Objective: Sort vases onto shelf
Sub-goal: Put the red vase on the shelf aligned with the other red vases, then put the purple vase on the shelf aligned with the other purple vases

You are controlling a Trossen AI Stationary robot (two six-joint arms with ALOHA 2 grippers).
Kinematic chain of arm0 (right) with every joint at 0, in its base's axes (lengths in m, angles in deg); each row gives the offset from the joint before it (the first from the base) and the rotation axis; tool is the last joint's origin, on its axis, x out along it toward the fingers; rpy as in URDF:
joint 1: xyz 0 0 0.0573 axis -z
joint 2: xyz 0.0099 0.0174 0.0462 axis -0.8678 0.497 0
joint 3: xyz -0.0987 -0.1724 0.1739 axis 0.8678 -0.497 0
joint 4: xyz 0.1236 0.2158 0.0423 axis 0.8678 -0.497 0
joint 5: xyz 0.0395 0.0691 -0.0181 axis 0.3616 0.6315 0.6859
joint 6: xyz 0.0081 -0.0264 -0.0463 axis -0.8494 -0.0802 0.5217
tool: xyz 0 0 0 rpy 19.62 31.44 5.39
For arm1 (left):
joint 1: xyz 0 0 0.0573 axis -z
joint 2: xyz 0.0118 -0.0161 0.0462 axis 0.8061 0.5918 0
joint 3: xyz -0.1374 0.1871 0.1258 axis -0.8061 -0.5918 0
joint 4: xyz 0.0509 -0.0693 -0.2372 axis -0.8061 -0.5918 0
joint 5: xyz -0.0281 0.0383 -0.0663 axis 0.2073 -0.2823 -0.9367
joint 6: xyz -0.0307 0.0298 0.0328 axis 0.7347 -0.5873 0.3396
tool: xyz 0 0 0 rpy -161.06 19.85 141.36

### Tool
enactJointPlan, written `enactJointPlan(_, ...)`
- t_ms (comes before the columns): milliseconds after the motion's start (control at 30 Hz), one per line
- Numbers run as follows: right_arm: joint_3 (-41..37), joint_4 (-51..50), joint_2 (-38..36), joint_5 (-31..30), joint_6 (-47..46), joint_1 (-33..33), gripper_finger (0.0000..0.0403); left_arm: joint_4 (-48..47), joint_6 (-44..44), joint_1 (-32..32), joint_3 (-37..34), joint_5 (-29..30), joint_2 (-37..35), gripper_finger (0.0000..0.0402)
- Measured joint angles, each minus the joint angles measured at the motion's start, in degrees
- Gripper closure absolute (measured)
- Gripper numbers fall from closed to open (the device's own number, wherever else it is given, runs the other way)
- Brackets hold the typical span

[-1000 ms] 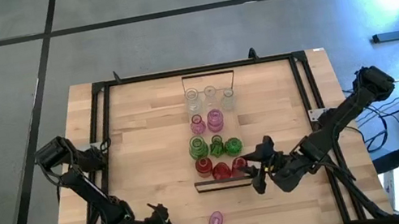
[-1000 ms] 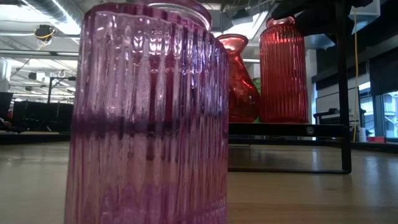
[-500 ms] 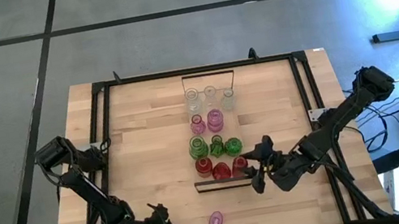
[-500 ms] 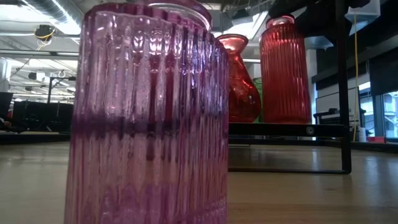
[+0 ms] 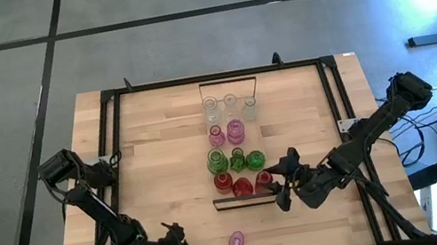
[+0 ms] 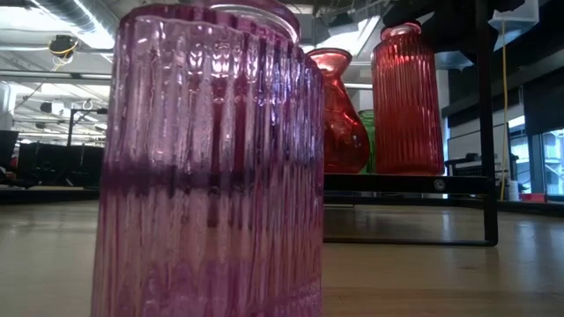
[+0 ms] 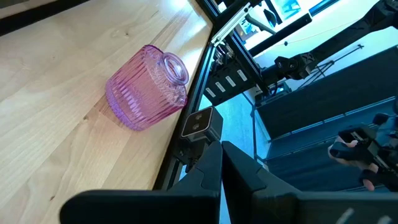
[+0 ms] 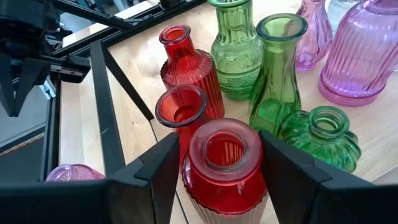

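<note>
One light-wood shelf (image 5: 245, 109) crowded with vases (image 5: 236, 157), beyond right gripper (image 8: 219, 163) opening round ribbed red vase (image 8: 225, 169). Likely rigid, slick, breakable glass; belly grip safest. Stray pink vase (image 7: 147, 87) ahead of closed left gripper (image 7: 221, 165).

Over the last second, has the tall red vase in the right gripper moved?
Yes. In the low view the tall red vase has shifted slightly right, toward the shelf's black end post, as the right gripper opens.

Grey floor (image 5: 186, 42), bright ceiling lights (image 6: 53, 13), windows (image 6: 553, 163)
</note>
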Motion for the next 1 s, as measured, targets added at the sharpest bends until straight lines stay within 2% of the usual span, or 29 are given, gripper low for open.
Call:
enactJointPlan(600,0.0,1.3,-1.8,-2.5,-1.6,0.0,0.0202,0.0,-0.1,0.0,0.0,0.0,0.0,0.0401)
enactJointPlan(767,0.0,1.0,-6.9,-3.7,-1.2,0.1,0.0202,-0.1,-0.3,0.0,0.0,0.2,0.0,0.0401)
enactJointPlan(867,0.0,1.1,-10.7,-4.0,2.1,0.0,0.0202,-0.1,-1.8,-0.2,0.0,0.9,0.0,0.0401)
enactJointPlan(1000,0.0,1.5,-15.2,0.1,6.7,0.0,0.0202,0.0,-4.9,-1.6,0.0,1.0,0.0,0.0401)
